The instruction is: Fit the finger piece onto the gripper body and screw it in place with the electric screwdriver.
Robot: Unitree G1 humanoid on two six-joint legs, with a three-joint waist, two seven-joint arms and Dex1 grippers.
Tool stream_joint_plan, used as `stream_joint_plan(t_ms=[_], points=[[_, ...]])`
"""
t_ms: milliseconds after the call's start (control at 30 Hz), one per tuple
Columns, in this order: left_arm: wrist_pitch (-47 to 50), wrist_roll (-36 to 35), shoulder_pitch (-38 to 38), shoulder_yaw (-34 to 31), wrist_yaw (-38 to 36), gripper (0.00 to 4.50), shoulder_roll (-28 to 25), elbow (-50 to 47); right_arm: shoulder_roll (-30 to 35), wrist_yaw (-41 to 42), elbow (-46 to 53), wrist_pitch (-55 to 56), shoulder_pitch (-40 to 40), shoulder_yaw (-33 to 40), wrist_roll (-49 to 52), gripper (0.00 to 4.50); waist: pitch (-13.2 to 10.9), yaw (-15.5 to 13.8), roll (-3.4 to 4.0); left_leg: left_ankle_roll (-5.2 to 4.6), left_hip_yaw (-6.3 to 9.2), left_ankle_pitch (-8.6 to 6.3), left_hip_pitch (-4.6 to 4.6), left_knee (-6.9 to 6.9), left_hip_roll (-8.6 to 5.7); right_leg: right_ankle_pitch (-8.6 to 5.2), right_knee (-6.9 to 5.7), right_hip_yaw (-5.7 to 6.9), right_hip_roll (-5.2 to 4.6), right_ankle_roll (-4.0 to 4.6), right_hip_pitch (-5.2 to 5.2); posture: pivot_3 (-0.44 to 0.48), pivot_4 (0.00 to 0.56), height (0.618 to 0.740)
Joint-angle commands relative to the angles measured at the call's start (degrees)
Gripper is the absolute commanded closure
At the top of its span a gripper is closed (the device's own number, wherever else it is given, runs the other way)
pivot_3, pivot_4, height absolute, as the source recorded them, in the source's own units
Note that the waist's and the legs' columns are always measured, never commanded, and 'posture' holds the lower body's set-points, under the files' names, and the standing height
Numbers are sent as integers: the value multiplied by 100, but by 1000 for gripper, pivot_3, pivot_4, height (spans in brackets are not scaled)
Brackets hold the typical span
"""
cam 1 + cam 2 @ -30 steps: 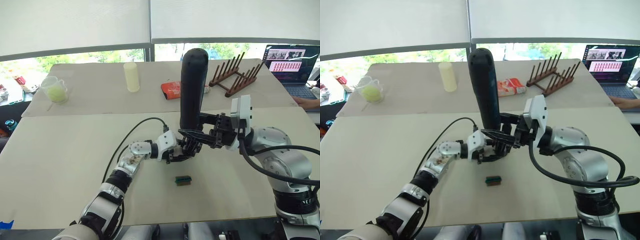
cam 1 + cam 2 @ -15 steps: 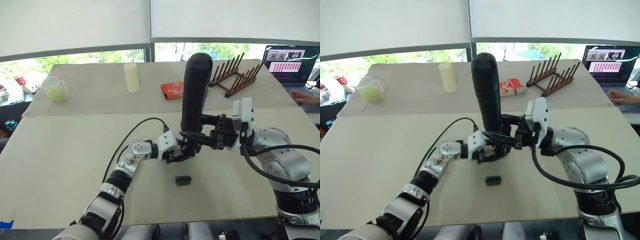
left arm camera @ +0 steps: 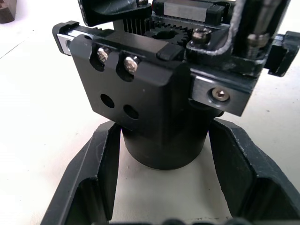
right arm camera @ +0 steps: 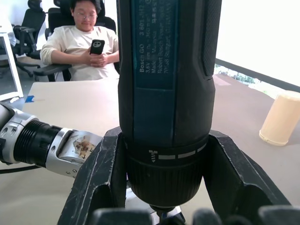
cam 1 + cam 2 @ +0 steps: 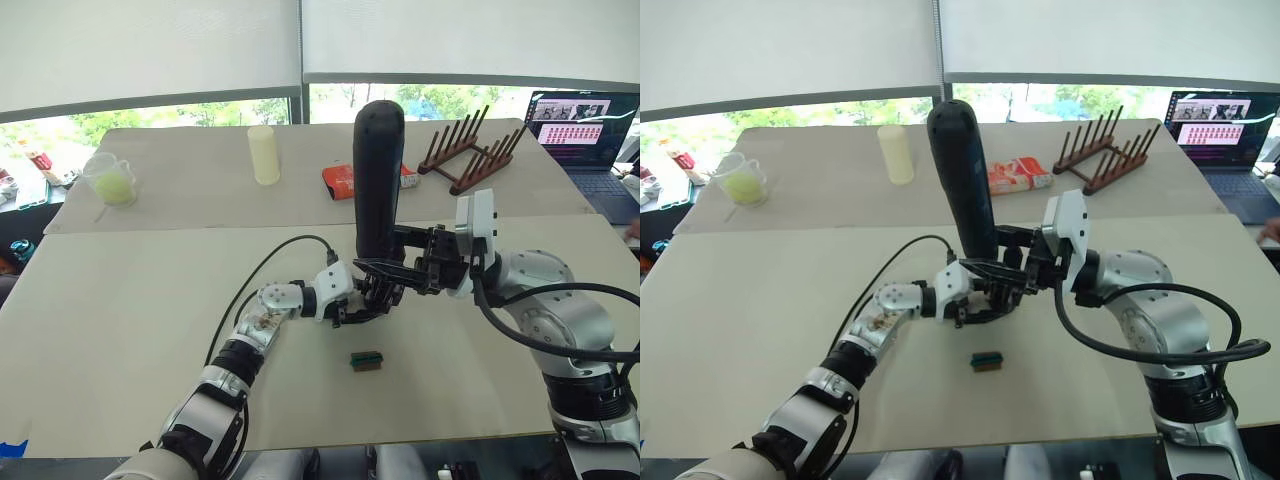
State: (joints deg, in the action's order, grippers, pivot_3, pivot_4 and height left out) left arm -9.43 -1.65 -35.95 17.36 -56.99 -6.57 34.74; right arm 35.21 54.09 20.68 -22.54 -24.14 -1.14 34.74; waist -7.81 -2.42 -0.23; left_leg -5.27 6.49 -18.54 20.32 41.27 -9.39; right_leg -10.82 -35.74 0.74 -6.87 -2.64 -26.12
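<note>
I see the right gripper (image 5: pixel 400 272) clamping the electric screwdriver (image 5: pixel 378 180) upright — left gripper (image 3: pixel 164 173) grasping the gripper body (image 3: pixel 159 112).

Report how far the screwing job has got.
Done: the left gripper holds the gripper body by its round base, with two screws seated on its black plate.
In hand: the right gripper grips the electric screwdriver upright over the body, bit end down.
Left: two holes in that plate are empty. Whether the bit is on a screw can't be seen. The green block lies untouched on the table.
</note>
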Motion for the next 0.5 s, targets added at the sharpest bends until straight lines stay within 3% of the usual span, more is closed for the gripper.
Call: stream_joint_plan(t_ms=[33,200,500], points=[[-24,-62,-70,-36,-37,2183,33,-72,159,62,-334,216,275,-149,-536,2600,0,1,0,0,0,0,-1,0,0,0,0,0,0,0,0,0,150,740],[-25,-66,-85,-40,-36,2183,38,-49,216,165,-356,319,346,-194,-525,2600,0,1,0,0,0,0,-2,1,0,0,0,0,1,0,2,0,150,740],[-32,-57,-102,-51,-16,2183,37,-22,205,-141,-603,-648,143,-120,-102,2600,2,-2,-2,0,0,0,-3,0,0,0,1,-1,-1,0,4,0,150,740]])
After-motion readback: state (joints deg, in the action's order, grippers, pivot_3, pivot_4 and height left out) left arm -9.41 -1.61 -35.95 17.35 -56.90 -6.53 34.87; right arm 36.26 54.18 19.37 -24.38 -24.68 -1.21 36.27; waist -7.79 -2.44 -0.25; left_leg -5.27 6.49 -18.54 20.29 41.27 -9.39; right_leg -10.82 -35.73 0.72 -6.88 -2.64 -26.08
